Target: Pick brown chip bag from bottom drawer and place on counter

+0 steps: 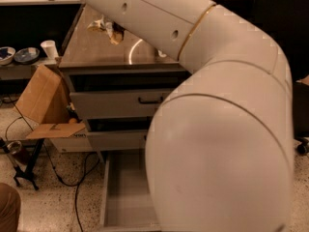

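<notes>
The brown chip bag [103, 25] shows as a crinkled cream and dark-brown shape over the far left part of the counter [96, 52], half hidden by my white arm [217, 129]. I cannot tell whether it rests on the counter or hangs just above it. My gripper [116, 35] is at the bag's right end, mostly covered by the arm. The bottom drawer [123, 197] is pulled open below, and the part of its grey floor that shows is bare. A white arc [131, 52] marks the counter.
Two upper drawers with black handles [150, 100] sit slightly open. An open cardboard box [41, 93] leans at the cabinet's left. A white cup [49, 49] and bowls [19, 54] stand on a low shelf at left. Cables lie on the speckled floor [72, 178].
</notes>
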Motion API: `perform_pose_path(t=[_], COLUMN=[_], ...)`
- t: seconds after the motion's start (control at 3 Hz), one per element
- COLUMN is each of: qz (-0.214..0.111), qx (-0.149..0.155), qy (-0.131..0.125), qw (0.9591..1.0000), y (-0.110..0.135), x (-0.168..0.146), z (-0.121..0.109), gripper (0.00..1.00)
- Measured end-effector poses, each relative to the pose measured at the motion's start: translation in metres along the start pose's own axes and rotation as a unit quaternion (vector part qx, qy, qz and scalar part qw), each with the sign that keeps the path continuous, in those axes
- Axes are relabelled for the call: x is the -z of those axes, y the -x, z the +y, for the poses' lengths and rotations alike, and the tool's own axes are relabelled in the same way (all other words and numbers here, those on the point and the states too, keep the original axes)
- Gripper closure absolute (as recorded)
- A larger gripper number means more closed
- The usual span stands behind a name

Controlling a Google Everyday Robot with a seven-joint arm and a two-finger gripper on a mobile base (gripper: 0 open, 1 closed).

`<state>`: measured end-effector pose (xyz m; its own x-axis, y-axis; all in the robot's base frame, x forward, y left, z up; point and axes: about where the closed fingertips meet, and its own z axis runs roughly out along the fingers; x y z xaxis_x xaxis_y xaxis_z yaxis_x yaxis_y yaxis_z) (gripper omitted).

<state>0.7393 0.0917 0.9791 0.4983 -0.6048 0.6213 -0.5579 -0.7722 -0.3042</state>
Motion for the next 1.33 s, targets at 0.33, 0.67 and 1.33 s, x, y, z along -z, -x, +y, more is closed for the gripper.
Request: perform_pose_path(t=[0.33,0.67,1.33], qz=[-0.022,-0.045,-0.117], qx=[-0.006,-0.013,0.022], qy=[-0.05,-0.118,-0.285], qw=[0.9985,0.9919,0.951], y=[-0.014,-0.027,-0.019], x=[-0.041,-0.064,-0.068], z=[-0.01,-0.017,-0.061], gripper=[1.0,1.0,1.0])
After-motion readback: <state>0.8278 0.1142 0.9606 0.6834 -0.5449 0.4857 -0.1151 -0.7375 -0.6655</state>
